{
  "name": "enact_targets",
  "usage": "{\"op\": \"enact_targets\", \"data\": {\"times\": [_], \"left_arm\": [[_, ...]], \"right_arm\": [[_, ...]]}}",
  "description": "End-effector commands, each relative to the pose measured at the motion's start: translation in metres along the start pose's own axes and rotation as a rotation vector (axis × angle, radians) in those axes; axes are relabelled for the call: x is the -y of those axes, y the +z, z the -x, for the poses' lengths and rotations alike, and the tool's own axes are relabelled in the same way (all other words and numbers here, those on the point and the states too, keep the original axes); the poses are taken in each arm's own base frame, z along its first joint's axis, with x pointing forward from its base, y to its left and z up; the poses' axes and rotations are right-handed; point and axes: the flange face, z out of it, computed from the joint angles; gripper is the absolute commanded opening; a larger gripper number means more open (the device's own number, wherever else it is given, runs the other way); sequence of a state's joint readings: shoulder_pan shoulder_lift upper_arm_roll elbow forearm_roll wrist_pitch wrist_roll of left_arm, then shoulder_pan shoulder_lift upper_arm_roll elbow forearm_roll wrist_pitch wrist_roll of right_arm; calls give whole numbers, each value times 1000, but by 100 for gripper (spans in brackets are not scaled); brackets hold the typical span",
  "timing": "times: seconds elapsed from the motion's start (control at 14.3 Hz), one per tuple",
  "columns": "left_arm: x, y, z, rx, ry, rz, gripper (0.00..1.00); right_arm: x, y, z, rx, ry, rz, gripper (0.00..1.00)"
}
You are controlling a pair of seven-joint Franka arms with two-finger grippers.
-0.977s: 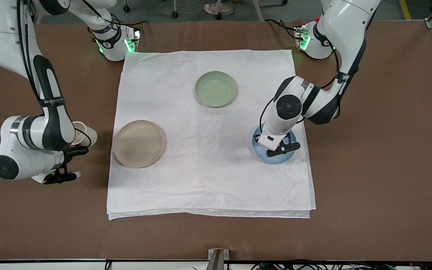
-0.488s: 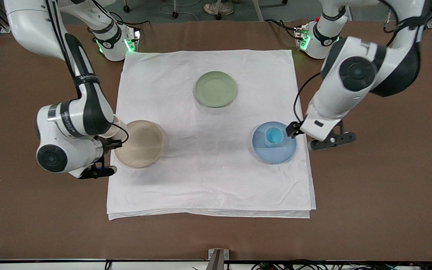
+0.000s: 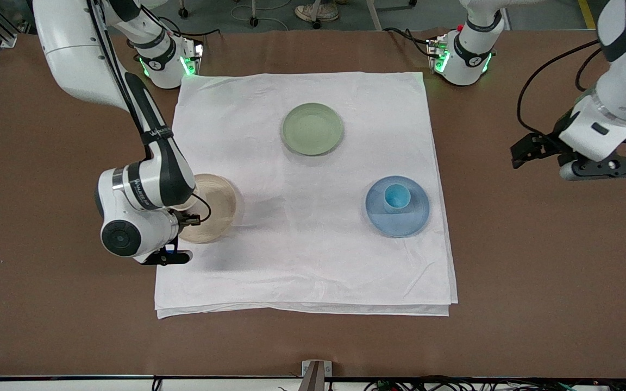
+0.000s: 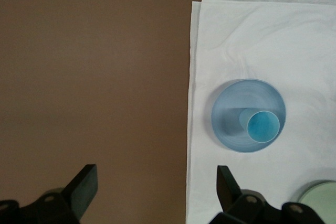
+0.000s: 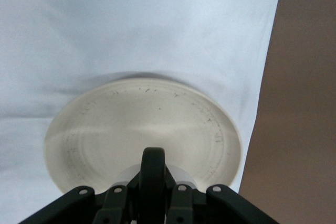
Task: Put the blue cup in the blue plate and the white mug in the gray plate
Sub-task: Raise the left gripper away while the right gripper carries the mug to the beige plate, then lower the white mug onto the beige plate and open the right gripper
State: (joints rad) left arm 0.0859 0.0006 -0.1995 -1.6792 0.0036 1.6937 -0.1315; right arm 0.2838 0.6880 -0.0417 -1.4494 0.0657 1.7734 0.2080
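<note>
The blue cup (image 3: 397, 196) stands upright in the blue plate (image 3: 400, 220). Both show in the left wrist view, the cup (image 4: 263, 127) on the plate (image 4: 231, 124). My left gripper (image 3: 568, 157) is open and empty, up over the bare brown table toward the left arm's end; its own view shows it over the cloth's edge (image 4: 156, 182). My right gripper (image 3: 185, 220) is shut on the white mug (image 3: 187, 204). It holds the mug over the gray plate (image 3: 219, 206), at the edge toward the right arm's end. The mug body (image 5: 181, 176) is mostly hidden.
A pale green plate (image 3: 313, 128) lies on the white cloth (image 3: 302, 260), farther from the front camera than the other plates; its edge shows in the left wrist view (image 4: 320, 195). Brown table surface (image 3: 536, 271) surrounds the cloth.
My left gripper let go of the blue cup in the blue plate, rose and swung out toward the left arm's end. My right gripper carried the white mug from the bare table to over the gray plate.
</note>
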Motion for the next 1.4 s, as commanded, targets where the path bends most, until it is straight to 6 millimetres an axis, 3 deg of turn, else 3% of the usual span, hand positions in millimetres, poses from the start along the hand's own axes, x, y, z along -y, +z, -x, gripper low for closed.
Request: {"op": "enact_targets", "data": {"times": [0.0, 0.14, 0.56, 0.63, 0.7, 0.77, 1.05, 1.33], "left_arm": [[31, -14, 13, 0, 28, 15, 100], [46, -22, 18, -2, 28, 20, 100], [45, -49, 21, -49, 15, 20, 100], [45, -51, 21, -54, 15, 20, 100], [44, -54, 21, -62, 18, 20, 100], [44, -56, 21, -65, 20, 20, 100], [40, -64, 14, -85, 29, 24, 100], [37, -68, 2, -96, 20, 72, 100]], "right_arm": [[0, 14, 1, -24, 34, -26, 4], [1, 19, 1, -21, 33, -25, 5], [12, 48, 5, -2, 22, -17, 7], [13, 47, 5, -2, 20, -16, 14], [12, 43, 5, -3, 29, -17, 53], [7, 36, 4, -11, 70, -23, 100], [4, -14, 12, -46, 113, -35, 100], [-8, -107, 29, -130, 114, -48, 100]]}}
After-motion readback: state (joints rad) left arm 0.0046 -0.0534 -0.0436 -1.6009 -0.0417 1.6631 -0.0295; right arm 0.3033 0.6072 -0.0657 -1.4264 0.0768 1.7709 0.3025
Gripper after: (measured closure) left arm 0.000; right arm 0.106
